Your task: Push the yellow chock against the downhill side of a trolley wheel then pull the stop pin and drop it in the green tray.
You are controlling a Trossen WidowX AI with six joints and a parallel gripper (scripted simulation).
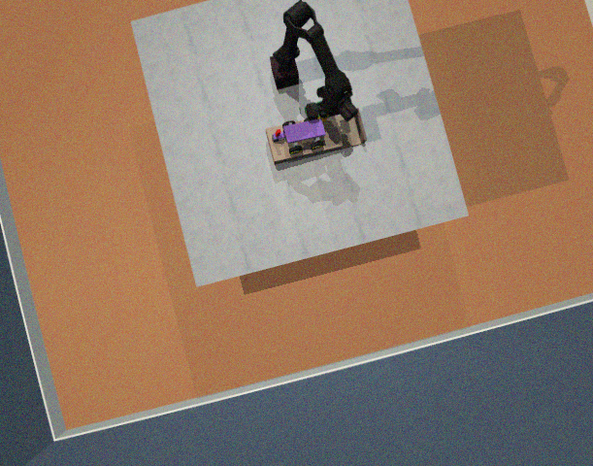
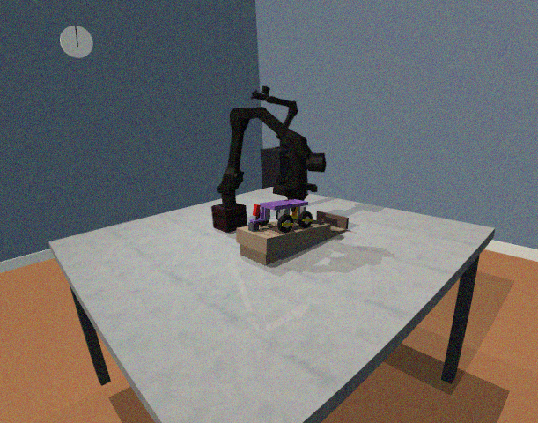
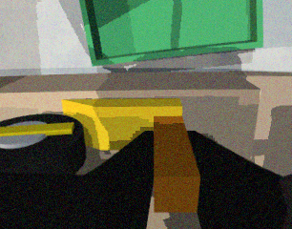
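Note:
The purple-decked trolley (image 1: pixel 304 131) (image 2: pixel 284 204) stands on the tan ramp (image 1: pixel 286 156) (image 2: pixel 277 241). The red-headed stop pin (image 1: pixel 277 133) (image 2: pixel 256 210) is in place at its uphill end. My gripper (image 3: pixel 169 140) (image 2: pixel 296 205) is shut on the orange handle (image 3: pixel 176 176) of the yellow chock (image 3: pixel 122 119), low on the ramp on the trolley's downhill side. In the wrist view the chock's left end reaches a black trolley wheel (image 3: pixel 36 143); I cannot tell whether they touch. The chock's black base is hidden.
The green tray (image 3: pixel 175 29) lies on the table just beyond the ramp, behind the chock. A raised wooden end block (image 2: pixel 332 219) (image 1: pixel 359 127) closes the ramp's downhill end. The arm's base (image 2: pixel 227 217) stands behind the ramp's uphill end.

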